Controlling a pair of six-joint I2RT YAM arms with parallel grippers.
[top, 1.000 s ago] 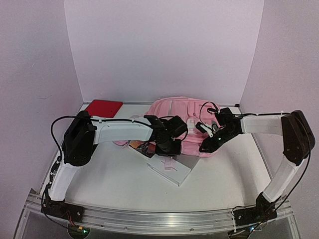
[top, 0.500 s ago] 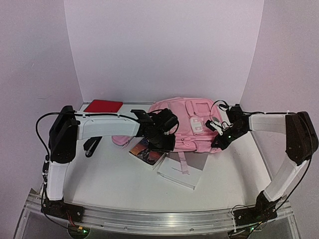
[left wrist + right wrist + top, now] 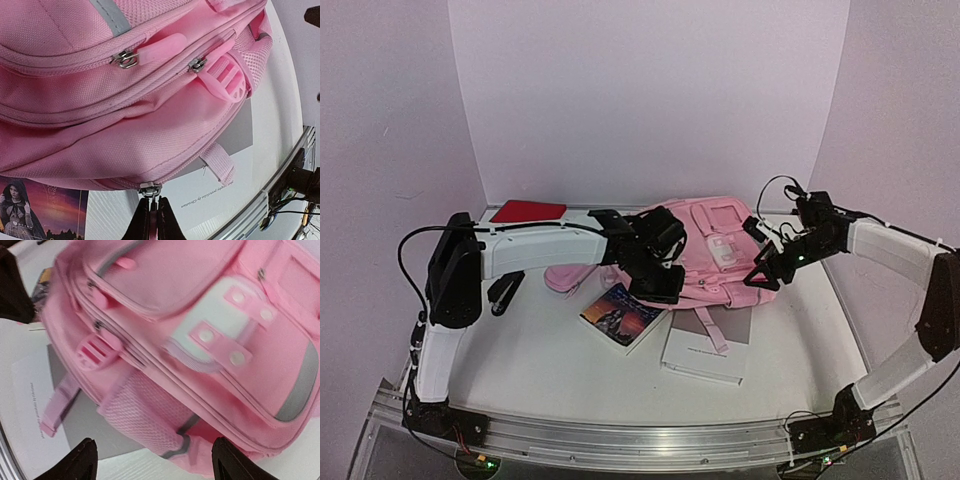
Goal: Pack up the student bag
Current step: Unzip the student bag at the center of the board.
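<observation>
The left gripper [image 3: 150, 206] is pinched shut on a zip pull [image 3: 150, 189] at the lower edge of the student bag [image 3: 715, 250]. The right gripper [image 3: 154, 457] has just sprung wide and hangs empty beside the bag. The bag lies front-up at the back of the counter [image 3: 550, 370], clear of the book [image 3: 620, 313] and most of the grey notebook [image 3: 705, 350]. Opening that zip looks like the next step.

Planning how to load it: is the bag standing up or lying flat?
Lying flat: the bag rests on the table with its front pockets facing up.
</observation>
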